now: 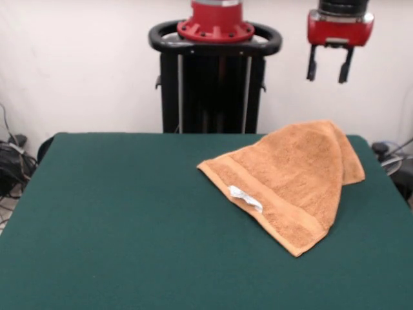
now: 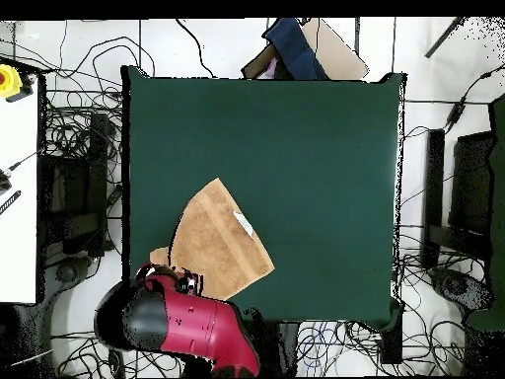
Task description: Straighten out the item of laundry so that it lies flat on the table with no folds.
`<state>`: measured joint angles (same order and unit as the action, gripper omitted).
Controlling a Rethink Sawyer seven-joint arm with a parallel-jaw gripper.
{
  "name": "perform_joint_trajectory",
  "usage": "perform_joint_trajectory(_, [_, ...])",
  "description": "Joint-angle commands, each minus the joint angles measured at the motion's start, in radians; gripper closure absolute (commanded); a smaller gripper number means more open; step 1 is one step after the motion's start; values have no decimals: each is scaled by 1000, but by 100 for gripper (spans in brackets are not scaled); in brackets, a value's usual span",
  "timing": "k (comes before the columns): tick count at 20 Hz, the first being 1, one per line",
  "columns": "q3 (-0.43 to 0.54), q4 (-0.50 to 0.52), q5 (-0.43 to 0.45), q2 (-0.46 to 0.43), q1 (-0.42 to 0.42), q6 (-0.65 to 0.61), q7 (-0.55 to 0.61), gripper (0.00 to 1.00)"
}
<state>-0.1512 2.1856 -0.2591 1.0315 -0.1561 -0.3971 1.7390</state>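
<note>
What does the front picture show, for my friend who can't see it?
An orange-tan towel lies folded over on the right side of a dark green table, with a small white label on its near edge. The robot's hand hangs open and empty high above the towel, beside the black pedestal at the table's far side.

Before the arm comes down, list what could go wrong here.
1. The towel is folded over itself, so the open gripper may pinch both layers and drag the fold along.
2. The towel lies close to the table edge nearest the pedestal; a pull that way could slide it off.
</note>
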Motion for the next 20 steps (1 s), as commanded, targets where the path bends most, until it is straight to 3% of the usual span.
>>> perform_joint_trajectory(1, [-85, -51, 90, -153, 50, 335, 220, 0])
perform_joint_trajectory(5, [-128, -70, 89, -281, 23, 461, 239, 0])
perform_joint_trajectory(9, [-108, -69, 54, -336, 47, 544, 214, 0])
perform_joint_trajectory(15, [-24, -96, 97, -471, 156, 695, 179, 0])
perform_joint_trajectory(20, [-9, -123, 118, -539, 181, 720, 151, 0])
